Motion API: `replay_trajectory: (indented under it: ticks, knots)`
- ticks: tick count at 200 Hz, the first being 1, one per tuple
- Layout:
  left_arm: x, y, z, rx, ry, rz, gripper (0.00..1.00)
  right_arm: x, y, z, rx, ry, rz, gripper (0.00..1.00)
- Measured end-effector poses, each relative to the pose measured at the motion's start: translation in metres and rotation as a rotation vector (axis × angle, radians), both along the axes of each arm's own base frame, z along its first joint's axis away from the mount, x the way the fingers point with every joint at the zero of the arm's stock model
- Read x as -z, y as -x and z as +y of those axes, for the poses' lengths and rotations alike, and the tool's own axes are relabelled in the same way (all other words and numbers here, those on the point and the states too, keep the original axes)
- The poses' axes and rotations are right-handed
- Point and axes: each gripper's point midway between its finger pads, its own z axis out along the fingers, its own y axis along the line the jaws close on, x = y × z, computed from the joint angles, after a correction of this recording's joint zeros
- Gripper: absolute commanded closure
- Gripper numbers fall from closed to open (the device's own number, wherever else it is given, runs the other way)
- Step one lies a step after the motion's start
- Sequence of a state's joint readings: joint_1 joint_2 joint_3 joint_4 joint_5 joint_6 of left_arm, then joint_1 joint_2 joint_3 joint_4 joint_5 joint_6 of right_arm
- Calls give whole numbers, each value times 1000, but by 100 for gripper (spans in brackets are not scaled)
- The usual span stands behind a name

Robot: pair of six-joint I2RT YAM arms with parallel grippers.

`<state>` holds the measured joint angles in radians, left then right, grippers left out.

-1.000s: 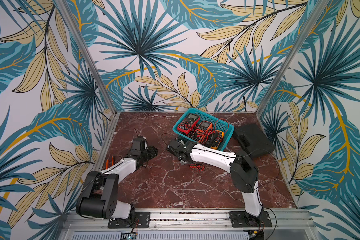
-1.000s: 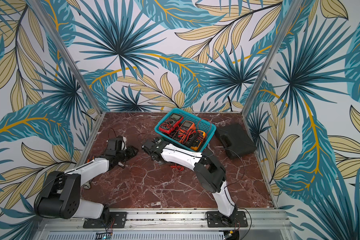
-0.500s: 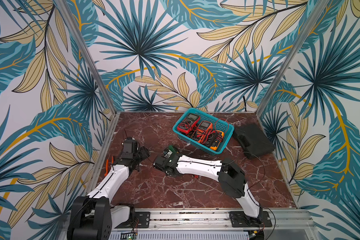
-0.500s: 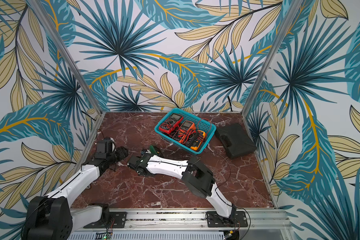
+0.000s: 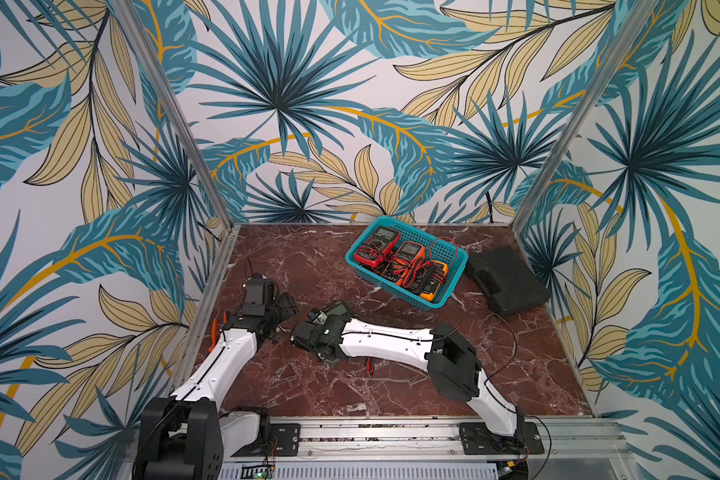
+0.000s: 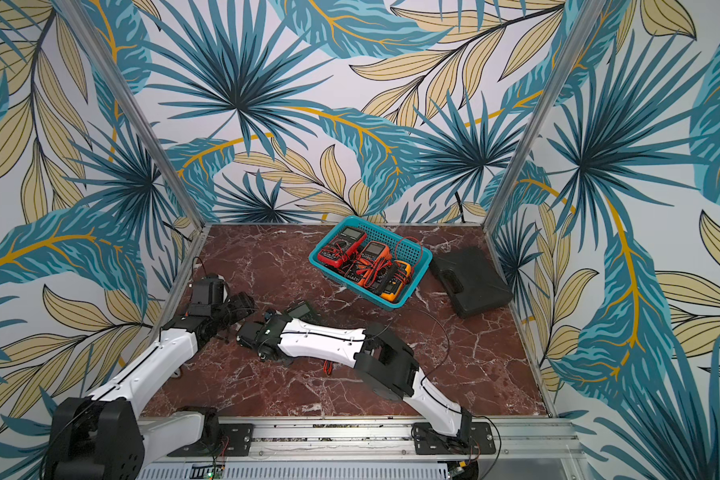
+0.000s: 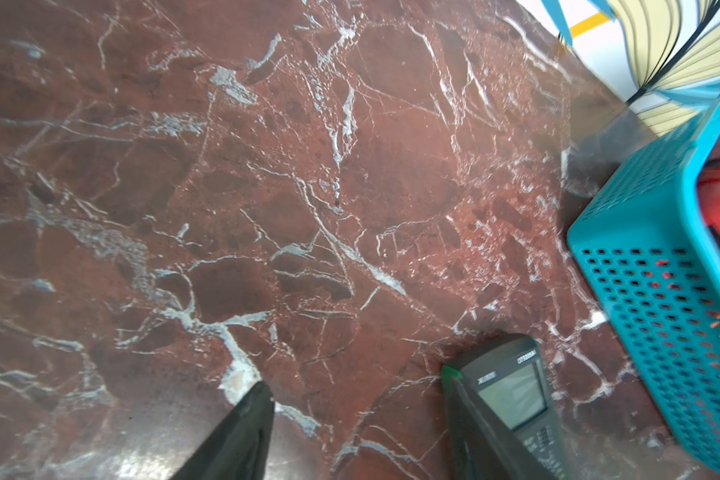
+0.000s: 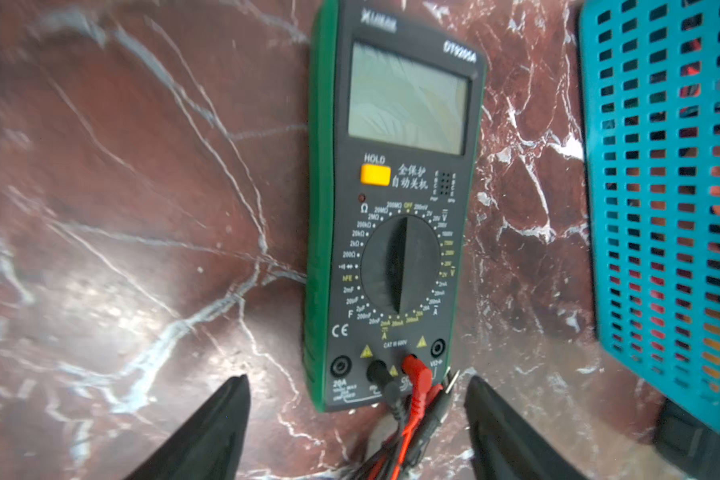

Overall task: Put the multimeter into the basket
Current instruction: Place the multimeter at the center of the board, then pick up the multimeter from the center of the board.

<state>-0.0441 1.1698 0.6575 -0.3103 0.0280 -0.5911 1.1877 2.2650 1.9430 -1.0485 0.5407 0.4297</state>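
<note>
The basket [image 5: 385,286] is sitting toward the back of the surface [image 5: 308,257], holding three meters [image 5: 410,253] tangled in red leads [image 5: 441,245]. A black case [image 5: 510,282] is lying just beside it. The left arm [image 5: 229,353] and right arm [image 5: 383,338] are reaching low, wrists close together, the multimeter [image 5: 338,309] lying by the right wrist.

Print on the multimeter [image 8: 395,208] face

In the right wrist view, "HOLD" stands over the yellow button [image 8: 375,174], with the Chinese characters 全保护 自动关机 beside it. Around the dial [image 8: 400,264] are "OFF", Ω, "hFE", "F" and range marks such as 200Ω, 2kΩ and 2MΩ. Lower down are a "CE" sign, yellow warning triangles and "20A" by a socket. The top corner reads roughly "DT9205A". The brand name beside it is too blurred to read.
</note>
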Motion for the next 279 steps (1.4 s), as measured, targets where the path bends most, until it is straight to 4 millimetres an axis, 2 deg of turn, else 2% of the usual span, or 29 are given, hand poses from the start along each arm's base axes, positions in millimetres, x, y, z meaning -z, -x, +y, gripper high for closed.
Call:
replay_trajectory:
  ticks: [14, 60, 86, 115, 143, 187, 202, 227, 254, 267, 279]
  knots:
    - [1, 2, 2, -7, -11, 7, 0, -6, -5, 4, 11, -30, 5, 3]
    - [-4, 9, 16, -53, -68, 9, 0, -19, -37, 0, 49, -114, 58, 0]
    - [-8, 10, 22, -74, -93, -5, 0, -18, -57, -7, 78, -168, 118, 1]
    - [-10, 10, 25, -86, -108, -9, 0, 4, -70, -6, 78, -211, 211, 0]
    - [-10, 10, 26, -89, -115, -9, 0, 33, -65, -2, 44, -199, 293, 1]
    - [-10, 10, 26, -88, -115, -9, 0, 45, -67, -2, 29, -193, 308, 1]
    - [-10, 10, 26, -88, -114, -10, 0, 53, -67, -3, 29, -185, 319, 5]
    - [-10, 10, 25, -86, -111, -11, 0, 54, -67, -1, 21, -197, 329, 16]
    - [-10, 9, 25, -85, -106, -13, 0, 54, -68, 0, 27, -204, 325, 52]
    - [-11, 9, 25, -91, -101, -13, 0, 54, -67, 1, 33, -205, 323, 65]
    - [-12, 9, 26, -101, -98, -16, 0, 53, -66, 1, 41, -209, 319, 71]
